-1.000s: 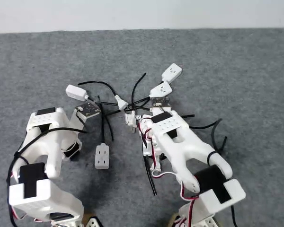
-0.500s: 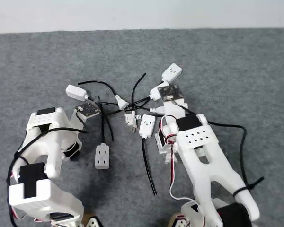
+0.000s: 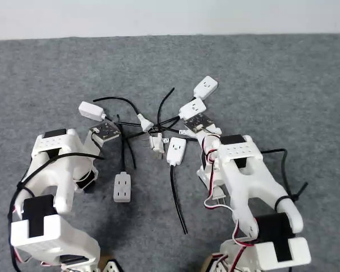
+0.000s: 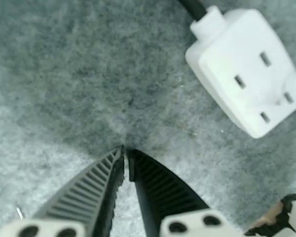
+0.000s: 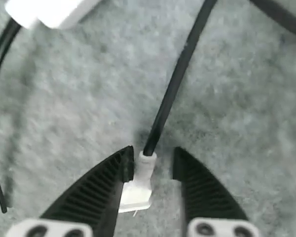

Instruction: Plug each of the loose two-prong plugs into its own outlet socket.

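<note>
On the tabletop (image 3: 306, 85), the right arm (image 3: 243, 170) has drawn back from the central socket (image 3: 176, 151). The right end effector (image 5: 154, 154) stands open astride a plug (image 5: 137, 190) just beyond that socket; the left end effector (image 4: 124, 154), closed and empty, stays left of it.

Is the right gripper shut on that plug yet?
Open. Right wrist view: the right gripper stands spread, the white plug close beside one finger, a clear gap to the other.

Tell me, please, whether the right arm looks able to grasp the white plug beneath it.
Probably yes: the right tool stands open with the white plug between its fingers; only the plug's black cord lies near.
</note>
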Tool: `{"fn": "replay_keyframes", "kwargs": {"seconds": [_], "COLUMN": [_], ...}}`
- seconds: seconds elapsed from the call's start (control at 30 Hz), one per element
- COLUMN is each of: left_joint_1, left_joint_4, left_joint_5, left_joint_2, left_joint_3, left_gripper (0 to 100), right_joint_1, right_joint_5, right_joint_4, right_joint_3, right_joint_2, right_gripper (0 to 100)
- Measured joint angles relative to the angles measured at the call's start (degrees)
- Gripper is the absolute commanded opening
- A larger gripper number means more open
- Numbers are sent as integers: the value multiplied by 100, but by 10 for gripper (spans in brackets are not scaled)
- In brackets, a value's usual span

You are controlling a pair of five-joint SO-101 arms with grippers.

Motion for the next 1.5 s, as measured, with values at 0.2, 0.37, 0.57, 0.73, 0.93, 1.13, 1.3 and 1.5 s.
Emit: {"fn": "replay_keyframes", "kwargs": {"seconds": [0.2,0.37,0.57,0.73,0.93,1.13,1.3,1.5], "left_joint_1": [0,0,0,0,0,0,0,0], "left_joint_4": [0,0,0,0,0,0,0,0], "left_joint_5": [0,0,0,0,0,0,0,0], "left_joint_2": [0,0,0,0,0,0,0,0], "left_joint_3": [0,0,0,0,0,0,0,0], "left_gripper": [13,13,13,13,13,13,13,13], "right_joint_1": [-26,-202,-229,-220,-18,-26,-9,0], "right_joint_5": [18,-114,-422,-448,-677,-730,-862,-888], "right_joint_4": [229,79,35,79,334,334,246,176], "right_joint_3": [0,0,0,0,-44,-44,-44,-44], "right_joint_2": [53,53,53,53,53,53,53,70], "right_gripper": [130,126,130,142,143,39,32,20]}}
